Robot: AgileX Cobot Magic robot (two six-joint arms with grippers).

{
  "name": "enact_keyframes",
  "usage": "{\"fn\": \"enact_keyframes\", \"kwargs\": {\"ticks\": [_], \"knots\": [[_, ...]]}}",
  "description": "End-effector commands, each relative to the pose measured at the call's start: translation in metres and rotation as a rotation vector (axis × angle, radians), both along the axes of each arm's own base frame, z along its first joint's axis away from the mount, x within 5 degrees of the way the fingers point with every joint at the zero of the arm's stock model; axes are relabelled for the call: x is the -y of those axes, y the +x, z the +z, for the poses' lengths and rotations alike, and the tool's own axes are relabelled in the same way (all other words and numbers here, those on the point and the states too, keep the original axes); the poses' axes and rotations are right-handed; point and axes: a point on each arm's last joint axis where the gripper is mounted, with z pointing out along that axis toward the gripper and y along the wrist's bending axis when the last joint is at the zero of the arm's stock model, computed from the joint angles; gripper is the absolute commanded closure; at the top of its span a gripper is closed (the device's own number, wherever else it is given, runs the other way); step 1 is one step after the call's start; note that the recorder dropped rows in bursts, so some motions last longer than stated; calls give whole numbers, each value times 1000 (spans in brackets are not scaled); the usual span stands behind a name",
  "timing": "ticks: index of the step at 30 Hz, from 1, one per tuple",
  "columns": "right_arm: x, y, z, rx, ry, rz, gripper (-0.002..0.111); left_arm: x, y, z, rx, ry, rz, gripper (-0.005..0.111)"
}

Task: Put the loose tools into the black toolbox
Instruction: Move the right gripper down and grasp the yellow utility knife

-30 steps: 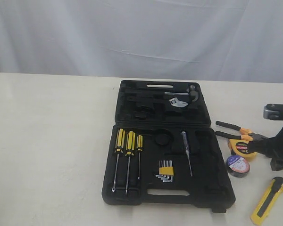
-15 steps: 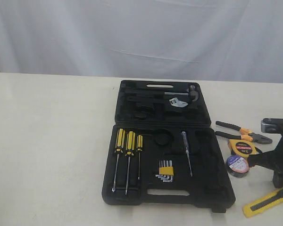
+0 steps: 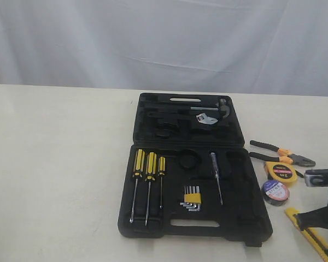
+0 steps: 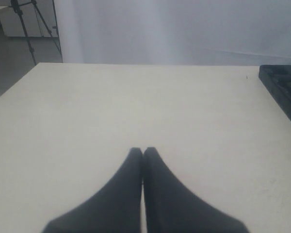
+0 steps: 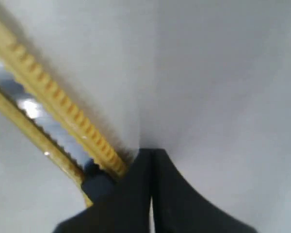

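The black toolbox point(image 3: 238, 210) lies open in the middle of the table. To its right lie the pliers point(image 3: 281, 154), the yellow tape measure point(image 3: 280, 171) and the black tape roll point(image 3: 275, 191). The yellow-black utility knife point(image 3: 312, 236) lies slanted at the near right corner, partly under my right gripper point(image 3: 298, 218). In the right wrist view that gripper point(image 5: 151, 152) is shut on nothing, its fingertips right beside the knife point(image 5: 53, 92). My left gripper point(image 4: 142, 150) is shut and empty over bare table, out of the exterior view.
Three yellow-black screwdrivers point(image 3: 147, 164), a hex key set point(image 3: 191, 196) and a thin screwdriver point(image 3: 216, 176) sit in the toolbox base; a hammer point(image 3: 210, 112) sits in the lid. The toolbox edge point(image 4: 281, 90) shows in the left wrist view. A white curtain hangs behind.
My right gripper has moved toward the table's near edge, away from the tape measure. The utility knife has swung round on the table and now slants the other way.
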Motion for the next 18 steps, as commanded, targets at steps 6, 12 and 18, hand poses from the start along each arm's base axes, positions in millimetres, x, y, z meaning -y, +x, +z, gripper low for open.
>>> {"fn": "enact_keyframes", "kwargs": {"ticks": [6,12,18], "knots": [[-20,13,2,65,-49,59,109,0,0,0,6,-2,-5,107],[-19,11,50,228,-136,27,104,0,0,0,6,-2,-5,107],[-34,13,61,315,8,68,52,0,0,0,6,-2,-5,107]]}}
